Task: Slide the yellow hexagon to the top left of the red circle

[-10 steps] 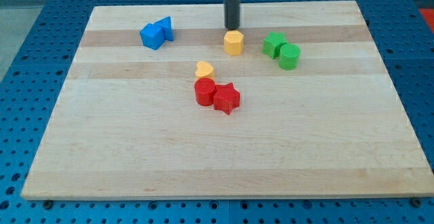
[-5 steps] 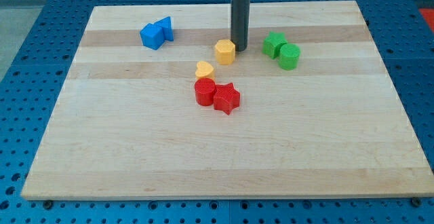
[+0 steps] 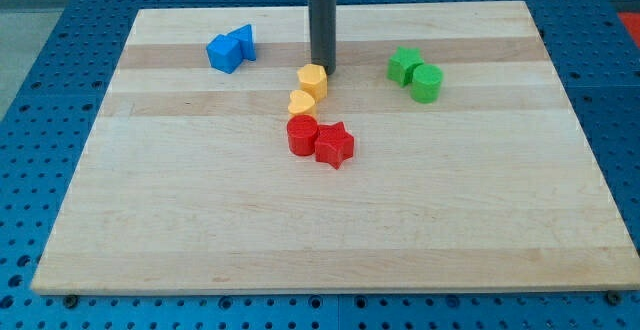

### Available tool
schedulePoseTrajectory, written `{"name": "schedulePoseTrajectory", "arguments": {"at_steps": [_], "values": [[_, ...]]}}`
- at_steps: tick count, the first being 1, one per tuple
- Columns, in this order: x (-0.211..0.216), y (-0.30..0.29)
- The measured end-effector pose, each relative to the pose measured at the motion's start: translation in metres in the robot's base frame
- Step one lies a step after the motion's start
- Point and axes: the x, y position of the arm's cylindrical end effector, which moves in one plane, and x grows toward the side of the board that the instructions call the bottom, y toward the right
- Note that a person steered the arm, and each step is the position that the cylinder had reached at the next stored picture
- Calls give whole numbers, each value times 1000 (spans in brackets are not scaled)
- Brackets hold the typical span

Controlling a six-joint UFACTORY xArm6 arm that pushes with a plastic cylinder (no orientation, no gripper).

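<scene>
The arm carries no hand, only a dark rod, so no open or closed state applies. My tip [image 3: 324, 71] rests on the counter [image 3: 180, 220] just beside the upper right edge of the yellow hexagon [image 3: 311, 80].

The yellow hexagon sits directly above the yellow heart [image 3: 301, 102] and appears to touch it. The heart lies against the top edge of the red circle [image 3: 302, 135]. The red star [image 3: 334, 145] touches the red circle on the view's right.

Two blue blocks [image 3: 230, 49] stand near the top left edge. The green blocks [image 3: 415, 74] stand to the view's right, well apart from the rod.

Bare wood extends left of the yellow and red cluster, and across the whole lower half.
</scene>
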Motion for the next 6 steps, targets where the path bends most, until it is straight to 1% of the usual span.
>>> {"name": "schedulePoseTrajectory", "arguments": {"at_steps": [1, 3, 4, 5, 6], "values": [[13, -8], [67, -15], [82, -17], [78, -17], [71, 9]]}}
